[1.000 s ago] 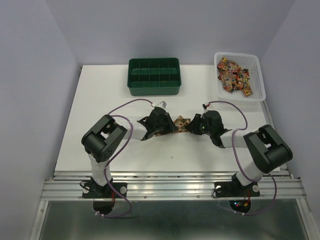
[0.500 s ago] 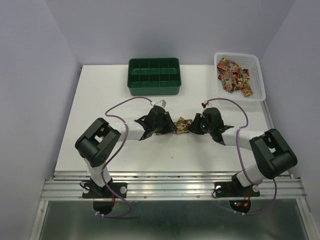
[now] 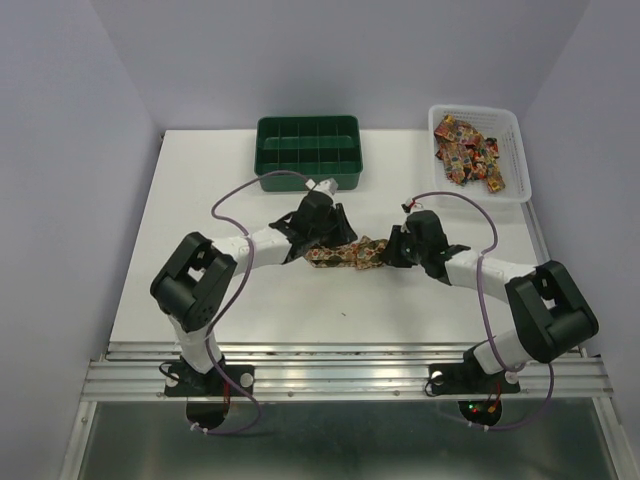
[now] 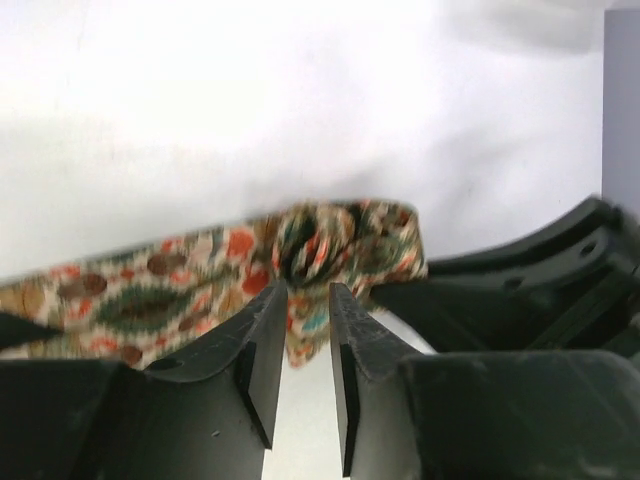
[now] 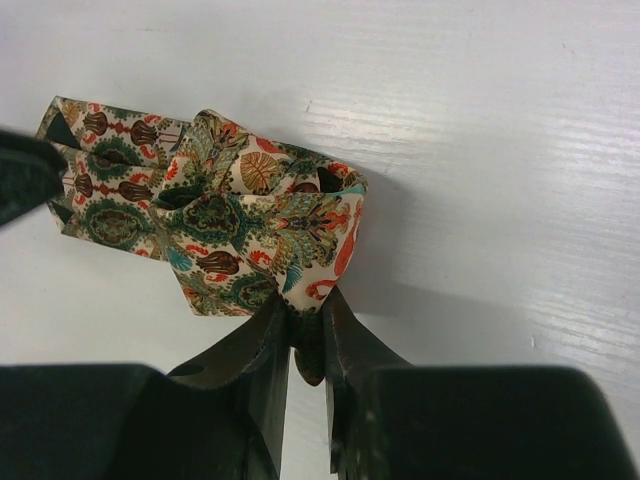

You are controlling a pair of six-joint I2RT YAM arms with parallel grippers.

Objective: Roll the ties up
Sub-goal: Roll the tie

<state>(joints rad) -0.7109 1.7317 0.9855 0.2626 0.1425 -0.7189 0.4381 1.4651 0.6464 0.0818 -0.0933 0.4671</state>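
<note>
One paisley tie (image 3: pixel 350 255) in red, gold and green lies bunched on the white table between my two grippers. My left gripper (image 3: pixel 326 234) is at its left part. In the left wrist view its jaws (image 4: pixel 308 290) stand narrowly apart with a fold of the tie (image 4: pixel 150 300) below the tips and a small rolled knot just beyond. My right gripper (image 3: pixel 393 250) is shut on the tie's right end. In the right wrist view its jaws (image 5: pixel 306 300) pinch the lower edge of the folded tie (image 5: pixel 220 220).
A green compartment tray (image 3: pixel 307 181) stands at the back centre. A white basket (image 3: pixel 523 170) at the back right holds several more patterned ties (image 3: pixel 468 150). Both arms' purple cables loop over the table.
My left gripper has moved away from me, and more of the tie shows stretched between the grippers. The right gripper shifted a little away from me with its end.
</note>
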